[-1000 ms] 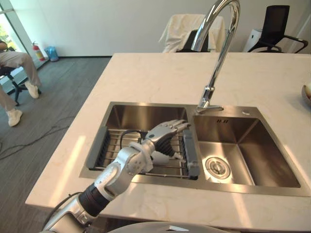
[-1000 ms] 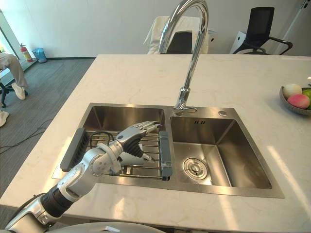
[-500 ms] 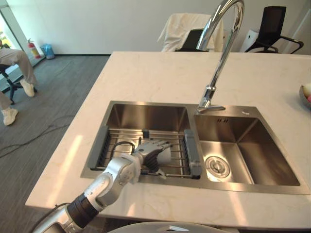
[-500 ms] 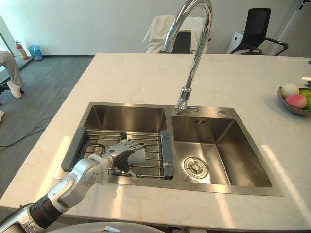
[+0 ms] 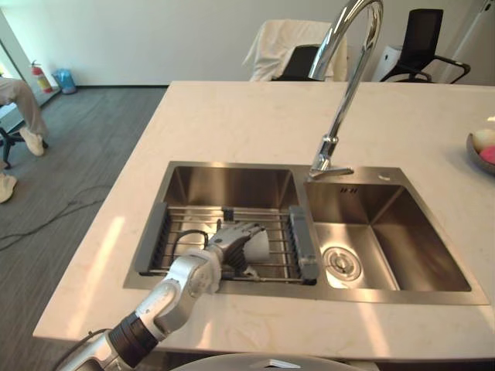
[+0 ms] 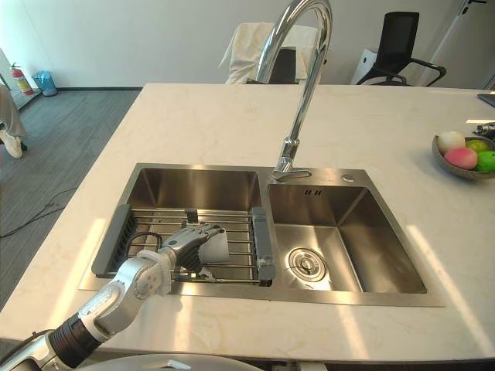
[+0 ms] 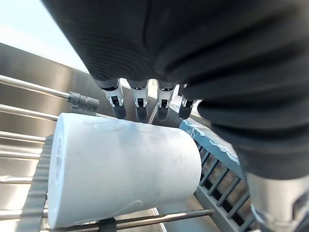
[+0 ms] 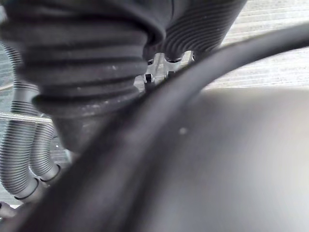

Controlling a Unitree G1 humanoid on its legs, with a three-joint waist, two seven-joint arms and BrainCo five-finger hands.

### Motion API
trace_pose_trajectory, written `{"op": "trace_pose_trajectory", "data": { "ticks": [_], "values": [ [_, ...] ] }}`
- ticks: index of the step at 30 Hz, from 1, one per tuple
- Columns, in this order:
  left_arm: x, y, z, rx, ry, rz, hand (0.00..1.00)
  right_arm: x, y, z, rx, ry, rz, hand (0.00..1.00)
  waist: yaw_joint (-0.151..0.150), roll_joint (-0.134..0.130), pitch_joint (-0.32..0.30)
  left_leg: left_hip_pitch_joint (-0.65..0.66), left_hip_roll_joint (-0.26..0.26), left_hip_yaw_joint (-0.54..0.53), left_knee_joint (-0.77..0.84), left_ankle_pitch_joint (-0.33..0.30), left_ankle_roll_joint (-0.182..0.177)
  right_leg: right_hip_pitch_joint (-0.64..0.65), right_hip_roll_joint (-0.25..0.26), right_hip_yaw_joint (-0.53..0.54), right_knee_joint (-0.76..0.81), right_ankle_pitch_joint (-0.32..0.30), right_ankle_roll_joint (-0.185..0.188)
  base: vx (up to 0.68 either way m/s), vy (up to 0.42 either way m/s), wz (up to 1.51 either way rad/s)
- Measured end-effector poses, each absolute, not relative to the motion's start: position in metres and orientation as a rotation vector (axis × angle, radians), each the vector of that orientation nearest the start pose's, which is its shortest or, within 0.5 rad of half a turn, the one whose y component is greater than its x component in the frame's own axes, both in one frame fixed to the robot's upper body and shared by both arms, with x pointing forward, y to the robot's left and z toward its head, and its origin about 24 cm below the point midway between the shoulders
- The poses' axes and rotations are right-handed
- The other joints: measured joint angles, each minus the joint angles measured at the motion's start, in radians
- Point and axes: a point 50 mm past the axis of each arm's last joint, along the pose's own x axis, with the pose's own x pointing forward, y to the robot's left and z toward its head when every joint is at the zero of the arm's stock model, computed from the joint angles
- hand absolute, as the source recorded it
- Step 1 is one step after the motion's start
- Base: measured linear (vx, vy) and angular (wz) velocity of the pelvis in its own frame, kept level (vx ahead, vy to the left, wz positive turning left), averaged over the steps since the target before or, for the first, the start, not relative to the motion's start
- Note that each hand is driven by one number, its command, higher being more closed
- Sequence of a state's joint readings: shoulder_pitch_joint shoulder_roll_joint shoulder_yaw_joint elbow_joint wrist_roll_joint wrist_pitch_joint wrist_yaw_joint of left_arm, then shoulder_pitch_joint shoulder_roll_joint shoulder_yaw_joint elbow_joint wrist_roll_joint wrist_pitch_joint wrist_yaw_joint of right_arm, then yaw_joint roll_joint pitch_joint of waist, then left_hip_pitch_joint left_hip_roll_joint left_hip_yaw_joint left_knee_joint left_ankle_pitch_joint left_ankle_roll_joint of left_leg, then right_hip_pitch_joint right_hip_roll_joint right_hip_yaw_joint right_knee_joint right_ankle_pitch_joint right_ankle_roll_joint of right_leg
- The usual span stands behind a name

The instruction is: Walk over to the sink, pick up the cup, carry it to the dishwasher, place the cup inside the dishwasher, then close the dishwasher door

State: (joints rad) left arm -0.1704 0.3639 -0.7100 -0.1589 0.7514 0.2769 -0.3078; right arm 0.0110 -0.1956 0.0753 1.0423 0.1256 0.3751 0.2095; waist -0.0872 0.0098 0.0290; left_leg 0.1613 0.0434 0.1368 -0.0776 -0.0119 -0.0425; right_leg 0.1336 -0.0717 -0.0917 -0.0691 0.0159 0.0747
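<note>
A white cup (image 5: 260,246) lies on its side on the wire rack (image 5: 193,224) in the sink's left basin (image 5: 232,182). My left hand (image 5: 222,251) rests on the cup from above. Its fingers (image 7: 118,101) lie across the cup's (image 7: 120,169) upper side, fairly straight, with the dark tips past its far edge. The thumb is hidden. My right hand (image 8: 96,58) shows as its dark ribbed cover close to the camera.
A tall chrome faucet (image 5: 344,93) rises behind the divider between the basins. The right basin (image 5: 387,239) has a drain. A fruit bowl (image 6: 464,154) sits at the counter's right edge. Chairs (image 5: 421,39) stand beyond the counter, and a seated person (image 5: 19,108) is far left.
A second ago my left hand hovered open above the rack; it has since come down onto the cup and stays there. The camera has shifted slightly.
</note>
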Motion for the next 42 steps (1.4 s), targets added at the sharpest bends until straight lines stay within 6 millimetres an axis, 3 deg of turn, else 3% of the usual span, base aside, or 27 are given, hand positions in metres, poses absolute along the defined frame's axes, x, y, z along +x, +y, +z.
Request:
{"op": "trace_pose_trajectory", "data": {
  "ticks": [23,30,42],
  "values": [
    [0.255,0.064,0.016,1.252,0.111,-0.605,0.0,0.095,-0.201,-0.162,0.025,1.424,0.082,0.0,-0.034,0.002,0.002,0.032,0.007,0.083,0.0,-0.017,-0.005,-0.005,0.011,0.081,-0.018,0.019,-0.001,-0.03,-0.017,-0.1],
    [0.262,0.079,0.003,1.267,0.225,-0.552,0.0,0.095,-0.2,-0.162,0.03,1.422,0.09,0.0,-0.046,0.001,0.002,0.029,0.008,0.085,0.0,-0.019,-0.006,-0.01,0.013,0.083,-0.017,0.019,0.0,0.0,-0.005,0.0],
    [0.262,0.084,-0.004,1.257,0.288,-0.541,0.0,0.096,-0.2,-0.161,0.021,1.443,0.133,0.0,-0.047,-0.002,0.005,0.041,0.008,0.085,0.0,-0.019,-0.006,0.003,0.013,0.083,-0.018,0.019,0.0,-0.02,-0.016,0.0]
  ]
}}
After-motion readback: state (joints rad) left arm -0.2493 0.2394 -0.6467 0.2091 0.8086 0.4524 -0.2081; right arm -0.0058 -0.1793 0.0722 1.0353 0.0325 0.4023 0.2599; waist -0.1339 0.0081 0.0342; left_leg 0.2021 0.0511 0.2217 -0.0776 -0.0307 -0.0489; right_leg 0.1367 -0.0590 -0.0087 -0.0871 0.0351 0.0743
